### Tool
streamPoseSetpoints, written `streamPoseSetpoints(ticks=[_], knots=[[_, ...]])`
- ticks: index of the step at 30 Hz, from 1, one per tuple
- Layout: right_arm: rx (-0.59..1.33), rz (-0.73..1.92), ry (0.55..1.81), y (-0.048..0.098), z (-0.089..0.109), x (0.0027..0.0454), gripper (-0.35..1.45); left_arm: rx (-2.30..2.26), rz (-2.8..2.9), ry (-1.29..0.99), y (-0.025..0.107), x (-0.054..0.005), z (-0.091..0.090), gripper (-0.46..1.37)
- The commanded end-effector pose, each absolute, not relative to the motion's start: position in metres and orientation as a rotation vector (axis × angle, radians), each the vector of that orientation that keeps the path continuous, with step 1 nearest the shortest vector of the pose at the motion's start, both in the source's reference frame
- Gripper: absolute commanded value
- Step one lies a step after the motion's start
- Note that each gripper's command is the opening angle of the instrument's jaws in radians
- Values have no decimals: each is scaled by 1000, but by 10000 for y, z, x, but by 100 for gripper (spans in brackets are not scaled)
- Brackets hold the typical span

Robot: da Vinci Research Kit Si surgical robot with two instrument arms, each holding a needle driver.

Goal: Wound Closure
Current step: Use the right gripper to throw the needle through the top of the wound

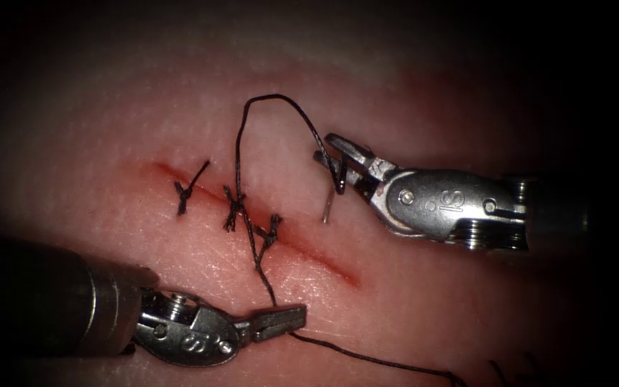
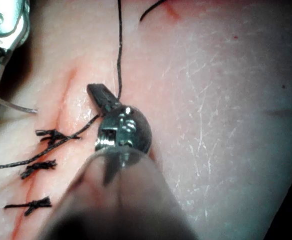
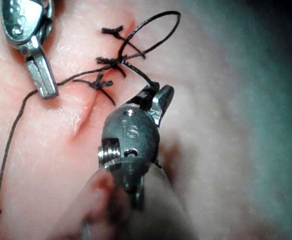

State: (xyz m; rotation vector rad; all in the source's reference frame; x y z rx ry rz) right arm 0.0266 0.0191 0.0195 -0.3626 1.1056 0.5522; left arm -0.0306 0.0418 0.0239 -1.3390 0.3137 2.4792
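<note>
Running slantwise across the tissue [image 1: 180,107], the cut [image 1: 324,261] goes from the upper left down to the lower right in the endoscope view, and three dark knots [image 1: 234,208] sit along its upper stretch, while its lower right end lies unstitched.

The right pincer [image 1: 332,163] reaches in from the right and is open at the needle [image 1: 329,209], above and to the right of the cut. It is at the needle near the thread end of the curve. The needle's long axis stands nearly upright in the endoscope view, with the free silver end pointing down toward the tissue on the right side of the cut. Whether that end touches the surface cannot be told; the needle's body lies outside the tissue. In the left wrist view the needle [image 2: 16,106] shows as a thin pale wire beside the right tool.

The thread [image 1: 241,132] rises from the middle knot, arches over in a tall loop and comes down to the needle at the right pincer. A second run of thread leaves the knots, crosses the cut downward and reaches the left pincer [image 1: 281,320], which lies below the cut, pointing right, and is closed on the thread. From there the strand trails off to the lower right over the tissue.
</note>
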Motion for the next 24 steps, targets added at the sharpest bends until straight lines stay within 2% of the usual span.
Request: streamPoseSetpoints(ticks=[1, 11, 24], knots=[[-386, 552, 1102, 189, 196, 266, -35, -1341, 2476, 312, 422, -307, 238, -35], [-438, 534, 1106, 187, 186, 266, -35, -1335, 2493, 309, 435, -308, 257, -35], [-464, 535, 1096, 189, 178, 265, -35, -1245, 2526, 179, 374, -280, 330, -35]])
